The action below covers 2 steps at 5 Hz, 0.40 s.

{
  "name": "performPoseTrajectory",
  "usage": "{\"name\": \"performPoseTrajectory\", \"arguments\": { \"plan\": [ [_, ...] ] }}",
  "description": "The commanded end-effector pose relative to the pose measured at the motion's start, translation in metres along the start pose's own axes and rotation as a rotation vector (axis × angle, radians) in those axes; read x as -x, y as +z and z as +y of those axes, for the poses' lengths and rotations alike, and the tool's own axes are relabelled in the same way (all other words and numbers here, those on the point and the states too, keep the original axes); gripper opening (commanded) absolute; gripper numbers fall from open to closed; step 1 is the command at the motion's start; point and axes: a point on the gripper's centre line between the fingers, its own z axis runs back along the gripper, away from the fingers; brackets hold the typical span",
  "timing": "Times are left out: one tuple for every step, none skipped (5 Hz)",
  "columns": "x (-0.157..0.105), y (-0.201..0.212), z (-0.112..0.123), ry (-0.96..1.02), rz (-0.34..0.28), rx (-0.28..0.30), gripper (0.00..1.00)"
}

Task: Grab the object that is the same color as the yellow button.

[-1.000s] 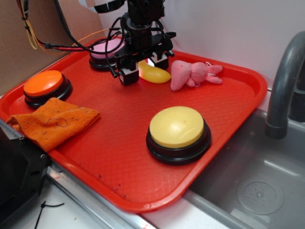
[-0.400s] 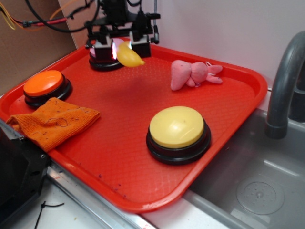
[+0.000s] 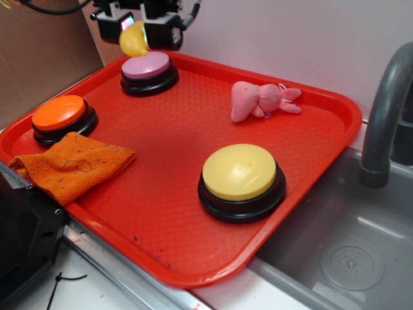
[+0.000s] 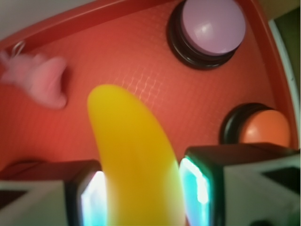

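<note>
A red tray [image 3: 310, 161] sits beside a grey sink, backed by a white wall and cardboard. The gripper [image 3: 137, 26] is now high over the tray's far left corner, above the pink-purple button [image 3: 146, 66], having risen from the tray floor near the pink plush toy [image 3: 258, 100] a second ago. It stays clenched on the toy banana [image 3: 133, 40], which hangs clear of everything. The yellow button [image 3: 240, 171] rests untouched, near right. The grab looks essentially done.
</note>
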Motion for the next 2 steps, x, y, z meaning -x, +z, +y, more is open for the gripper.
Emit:
{"name": "performPoseTrajectory", "arguments": {
  "plan": [
    [0.0215, 0.0622, 0.0299, -0.158, -0.093, 0.144, 0.00],
    [0.0231, 0.0585, 0.0328, -0.152, -0.081, 0.133, 0.00]
  ]
}}
